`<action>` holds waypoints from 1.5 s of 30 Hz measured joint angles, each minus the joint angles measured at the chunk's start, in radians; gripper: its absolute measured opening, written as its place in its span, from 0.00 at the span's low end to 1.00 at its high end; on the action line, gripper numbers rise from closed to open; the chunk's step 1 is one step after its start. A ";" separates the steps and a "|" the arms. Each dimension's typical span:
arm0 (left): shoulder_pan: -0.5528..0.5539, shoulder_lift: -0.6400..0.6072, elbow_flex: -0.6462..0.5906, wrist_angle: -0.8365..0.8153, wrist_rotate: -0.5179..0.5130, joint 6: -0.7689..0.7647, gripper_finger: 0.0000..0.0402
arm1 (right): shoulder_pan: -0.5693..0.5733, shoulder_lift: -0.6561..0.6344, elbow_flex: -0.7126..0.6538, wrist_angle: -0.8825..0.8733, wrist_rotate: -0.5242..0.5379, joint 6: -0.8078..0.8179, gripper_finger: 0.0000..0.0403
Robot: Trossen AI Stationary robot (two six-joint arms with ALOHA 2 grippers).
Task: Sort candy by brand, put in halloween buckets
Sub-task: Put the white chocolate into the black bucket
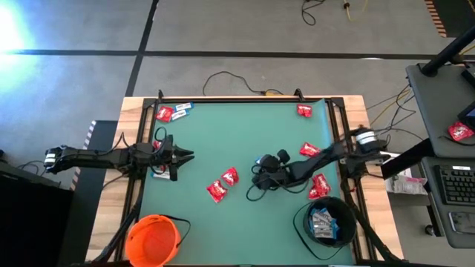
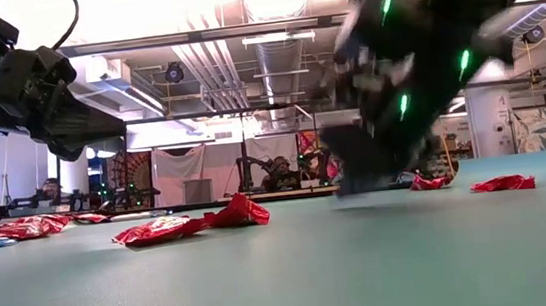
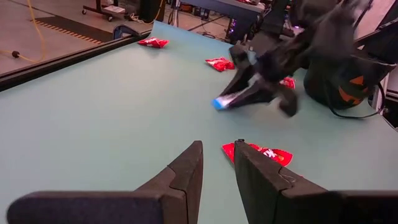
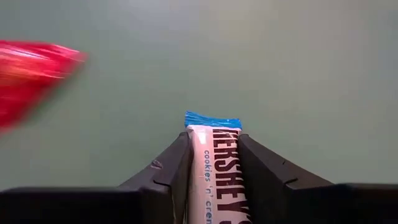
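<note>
Gripping blue-and-white candy (image 4: 213, 168): right gripper (image 4: 213, 171)

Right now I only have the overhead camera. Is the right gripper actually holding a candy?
Observer: Yes. Its wrist camera shows the right gripper closed on a white bar with a blue end, which lies lengthwise between the fingers.
Operator: Is the bar clear of the table?
Observer: In the left wrist camera the blue end pokes out of the fingers low over the green table. I cannot tell whether it touches.
Operator: And the left gripper?
Observer: The left gripper has nothing between its fingers. A red candy lies on the table just ahead of them.
</note>
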 joint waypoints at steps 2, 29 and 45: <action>0.000 0.000 0.000 0.000 0.000 0.000 0.19 | -0.002 -0.090 0.001 -0.061 -0.084 -0.024 0.29; 0.000 0.000 0.000 0.000 0.000 0.000 0.19 | 0.401 -0.648 0.240 -1.114 -0.994 1.046 0.27; 0.000 0.000 0.000 0.000 0.000 0.000 0.19 | 0.485 -0.566 -0.011 -0.926 -1.138 1.333 0.33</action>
